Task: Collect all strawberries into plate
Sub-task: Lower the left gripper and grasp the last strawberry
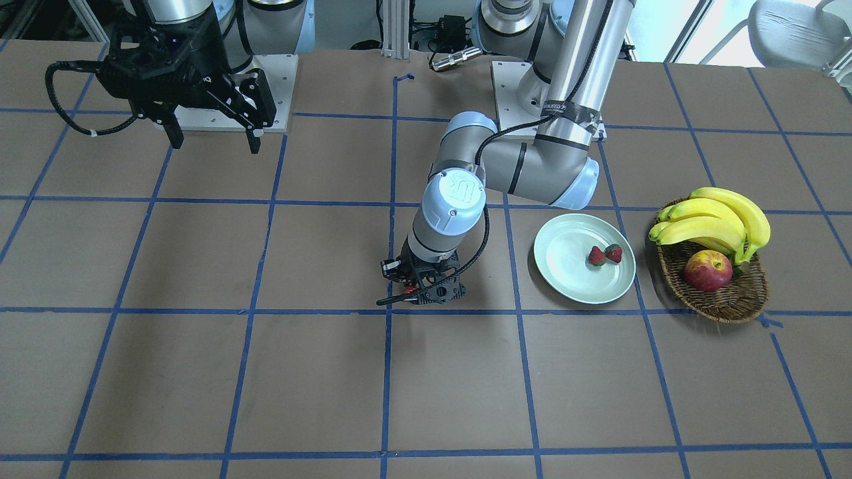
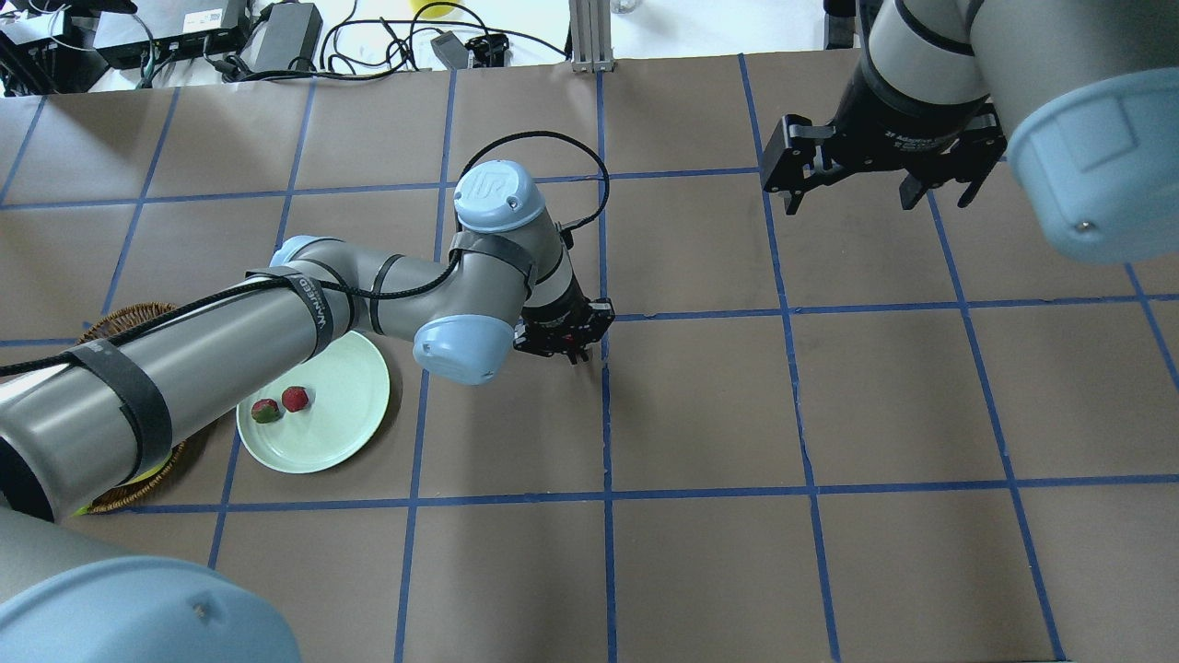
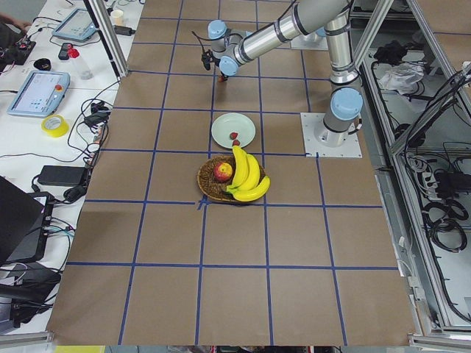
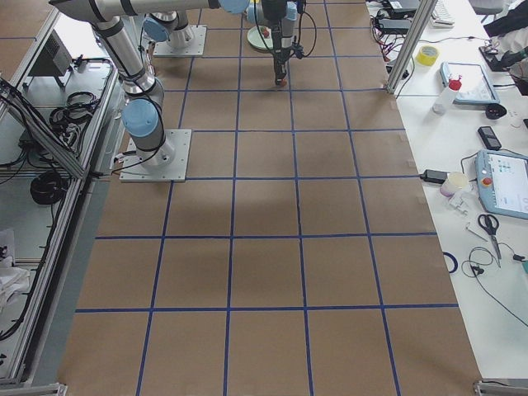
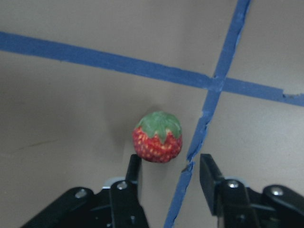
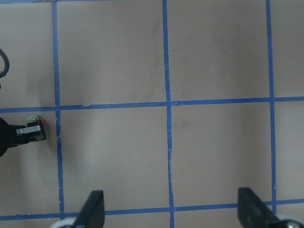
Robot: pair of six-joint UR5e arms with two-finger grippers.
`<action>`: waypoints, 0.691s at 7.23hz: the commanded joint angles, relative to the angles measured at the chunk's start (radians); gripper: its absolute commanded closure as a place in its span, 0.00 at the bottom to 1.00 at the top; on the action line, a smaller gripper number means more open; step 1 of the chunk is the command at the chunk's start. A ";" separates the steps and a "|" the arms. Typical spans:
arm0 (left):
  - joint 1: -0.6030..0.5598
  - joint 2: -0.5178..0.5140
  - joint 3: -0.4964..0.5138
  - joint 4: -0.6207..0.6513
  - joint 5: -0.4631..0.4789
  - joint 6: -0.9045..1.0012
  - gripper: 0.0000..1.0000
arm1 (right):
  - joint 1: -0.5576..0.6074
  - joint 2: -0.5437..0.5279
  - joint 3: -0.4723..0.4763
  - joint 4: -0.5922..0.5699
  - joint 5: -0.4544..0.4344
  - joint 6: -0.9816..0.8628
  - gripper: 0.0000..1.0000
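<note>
Plate (image 1: 566,266) holds 2 strawberries (image 1: 597,256) (image 1: 614,253); left tool (image 5: 171,164) seemingly straddles 1 strawberry (image 5: 157,137).

Reaches left arm (image 2: 276,322) forward with elbow bent and wrist turned straight down, sets left gripper (image 5: 170,167) low with both fingers (image 5: 134,167) parted; holds right arm (image 2: 930,46) raised close to its base, right gripper (image 1: 214,140) pointing down, jaws spread wide.

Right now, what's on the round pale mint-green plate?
Two small red strawberries lie side by side on the mint-green plate; overhead, the left arm hides part of its rim.
</note>
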 commanded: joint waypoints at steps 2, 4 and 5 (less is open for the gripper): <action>0.005 0.060 0.025 -0.076 0.132 0.070 1.00 | 0.000 -0.001 0.000 0.000 0.000 0.000 0.00; 0.024 0.104 0.064 -0.221 0.157 0.106 1.00 | 0.000 0.001 0.000 0.000 0.002 0.000 0.00; 0.026 0.103 0.065 -0.217 0.145 0.110 0.94 | 0.000 0.001 0.000 0.000 0.002 0.000 0.00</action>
